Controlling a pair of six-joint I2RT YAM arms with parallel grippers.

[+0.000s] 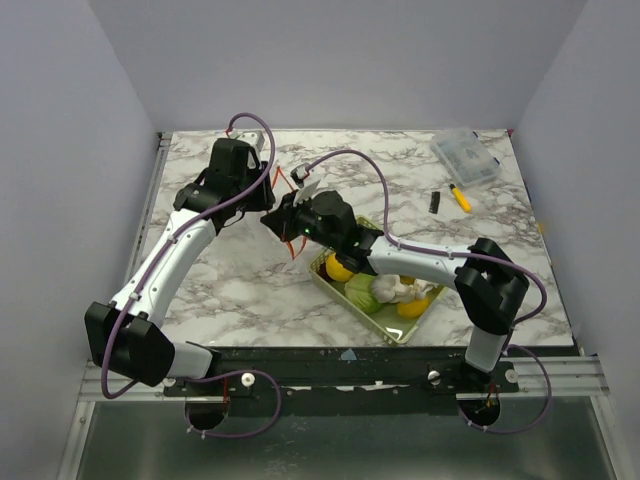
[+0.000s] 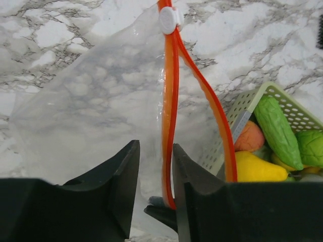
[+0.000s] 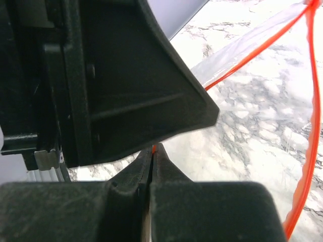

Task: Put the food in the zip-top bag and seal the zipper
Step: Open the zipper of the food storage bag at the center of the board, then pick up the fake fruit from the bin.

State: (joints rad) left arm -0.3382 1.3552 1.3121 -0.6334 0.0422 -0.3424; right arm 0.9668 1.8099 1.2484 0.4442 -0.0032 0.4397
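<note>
While right fingers [image 3: 169, 176] pinch it, the zipper [image 2: 170, 101] runs lengthwise away.

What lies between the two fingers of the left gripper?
The zipper and clear film of the zip-top bag, shown in the left wrist view.

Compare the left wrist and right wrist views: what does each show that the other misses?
Left wrist only: the white slider and the mesh basket holding toy food. Right wrist only: the right pincer shut on the zipper, seen up close. Both: the clear zip-top bag, its orange-red zipper, and the marble table.
</note>
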